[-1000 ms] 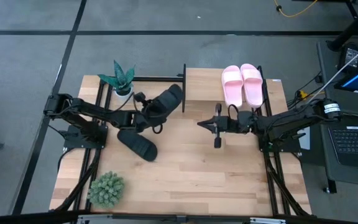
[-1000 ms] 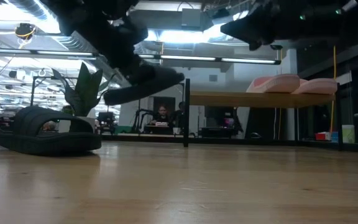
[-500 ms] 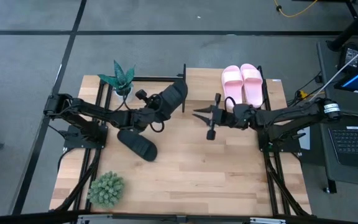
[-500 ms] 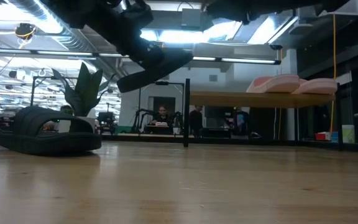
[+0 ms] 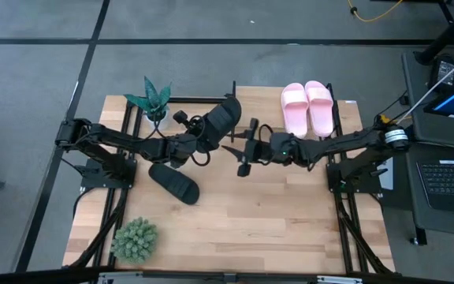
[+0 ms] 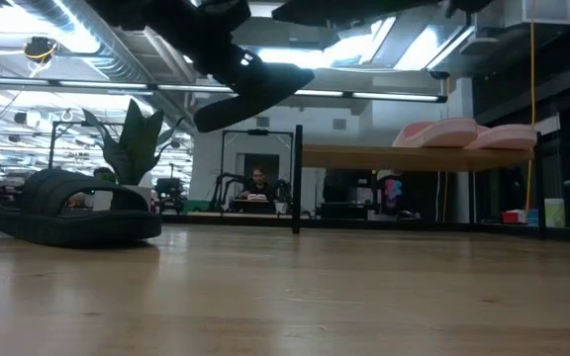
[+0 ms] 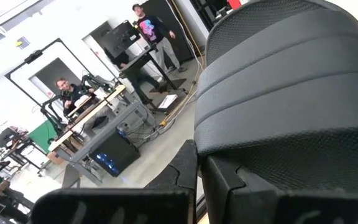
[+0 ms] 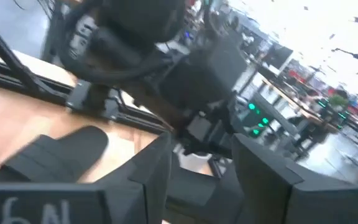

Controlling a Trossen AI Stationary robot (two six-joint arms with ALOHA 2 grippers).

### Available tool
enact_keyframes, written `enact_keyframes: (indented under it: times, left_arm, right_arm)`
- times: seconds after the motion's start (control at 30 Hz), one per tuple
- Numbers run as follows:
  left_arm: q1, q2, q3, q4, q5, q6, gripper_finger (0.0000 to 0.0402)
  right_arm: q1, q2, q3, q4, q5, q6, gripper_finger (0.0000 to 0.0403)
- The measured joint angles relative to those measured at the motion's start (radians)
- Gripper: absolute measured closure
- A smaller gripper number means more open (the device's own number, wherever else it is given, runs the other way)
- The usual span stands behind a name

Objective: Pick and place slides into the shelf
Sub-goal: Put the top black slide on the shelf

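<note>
My left gripper [image 5: 194,140] is shut on a black slide [image 5: 219,121], which hangs in the air just left of the shelf's [image 5: 258,101] black corner post; the low view shows this slide [image 6: 248,94] well above the table. The second black slide [image 5: 174,183] lies flat on its sole on the tabletop, also seen in the low view [image 6: 75,210]. The pink pair [image 5: 307,107] rests side by side on the shelf board. My right gripper [image 5: 239,150] hovers open just right of the held slide and holds nothing; in the right wrist view its fingers [image 8: 154,177] stand wide apart. My left gripper holds the black slide by the end nearest the arm [image 5: 203,136], coming level from the table's left. In the left wrist view the ribbed strap [image 7: 272,87] sits right over the fingers [image 7: 229,180], and the slide hides the place of contact. The slide is lifted clear and tilted, its far end higher.
A potted plant with pointed leaves [image 5: 152,99] stands at the far left by the shelf frame, and a round spiky plant [image 5: 135,241] at the near left. The shelf's black post [image 6: 297,178] stands between the held slide and the board. People work at desks in the room behind.
My left gripper has carried the black slide up and toward the shelf's left post, the slide staying tilted and clear of the table. My right gripper has travelled toward the table's left, away from the pink pair, and now stands close beside the held slide.
</note>
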Motion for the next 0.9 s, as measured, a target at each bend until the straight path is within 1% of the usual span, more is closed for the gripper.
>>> enact_keyframes:
  times: [0.13, 0.4, 0.5, 0.63, 0.77, 0.9]
  left_arm:
    - [0.0, 0.0, 0.0, 0.001, 0.0, 0.0, 0.04]
    - [0.0, 0.0, 0.0, 0.004, 0.001, 0.0, 0.04]
    - [0.0, 0.0, 0.0, 0.004, 0.001, 0.0, 0.04]
    - [0.0, 0.0, 0.0, 0.006, 0.002, -0.001, 0.04]
    - [0.0, 0.0, 0.0, 0.01, 0.006, 0.0, 0.04]
    - [0.0, 0.0, 0.0, 0.017, 0.059, -0.001, 0.04]
  right_arm:
    - [-0.012, 0.048, 0.052, -0.052, 0.042, 0.005, 0.0228]
    - [-0.036, 0.141, 0.101, -0.044, 0.041, 0.026, 0.0228]
    - [-0.05, 0.152, 0.112, -0.036, 0.043, 0.025, 0.0228]
    - [-0.064, 0.154, 0.113, -0.04, 0.098, 0.024, 0.0228]
    - [-0.077, 0.154, 0.114, -0.041, 0.107, 0.023, 0.0228]
    - [-0.082, 0.154, 0.114, -0.073, 0.107, 0.023, 0.0228]
